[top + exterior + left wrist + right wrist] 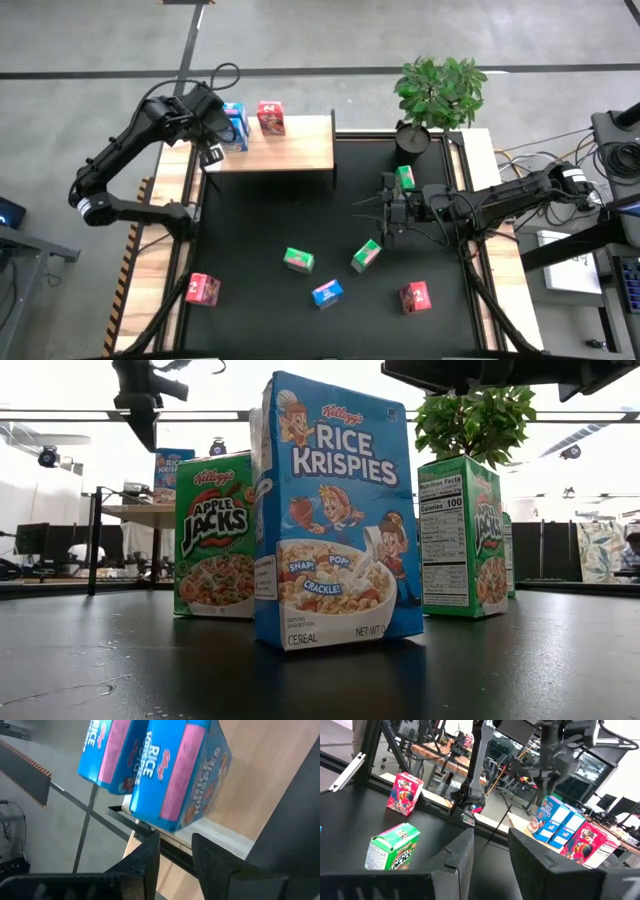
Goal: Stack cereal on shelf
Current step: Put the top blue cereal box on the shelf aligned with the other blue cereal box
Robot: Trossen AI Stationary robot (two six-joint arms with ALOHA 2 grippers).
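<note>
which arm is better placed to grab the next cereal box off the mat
Right. The right gripper hovers over the black mat, close to a green box, with nothing between its fingers. The left gripper is up at the shelf beside the two blue boxes.

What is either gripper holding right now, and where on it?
Nothing. The left gripper sits just off the blue boxes on the shelf, fingers empty. The right gripper hovers over the mat, nothing between its fingers.

Black table mat (pixel 300 215): six cereal boxes. Shelf (pixel 300 150): blue boxes (pixel 235 125), red box (pixel 271 117).
</note>
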